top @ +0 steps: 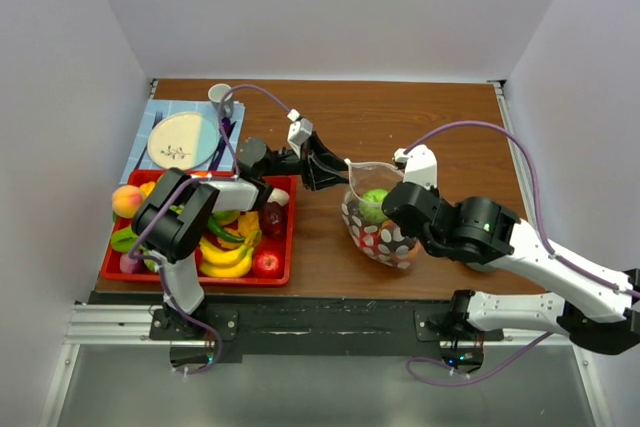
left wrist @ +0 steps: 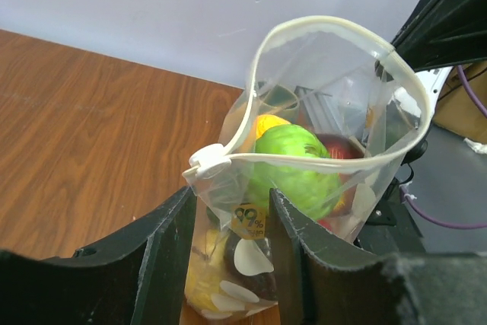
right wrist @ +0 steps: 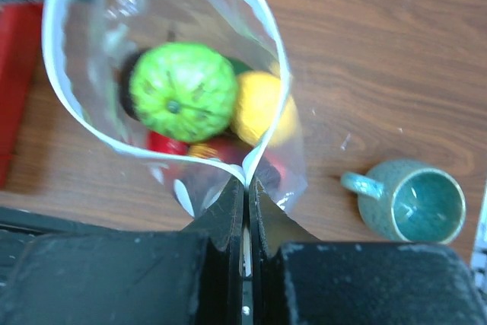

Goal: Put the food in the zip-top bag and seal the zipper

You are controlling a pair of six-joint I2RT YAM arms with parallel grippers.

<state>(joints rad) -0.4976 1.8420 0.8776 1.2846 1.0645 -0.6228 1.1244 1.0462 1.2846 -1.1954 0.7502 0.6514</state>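
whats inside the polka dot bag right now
A green fruit sits on top, a yellow fruit beside it, red pieces beneath. Whatever lies lower is covered by these and the bag's white dots.

The top camera looks down on the whole table [top: 400, 117] from its near side, while both wrist cameras view the bag [left wrist: 342, 112] close-up from opposite ends.
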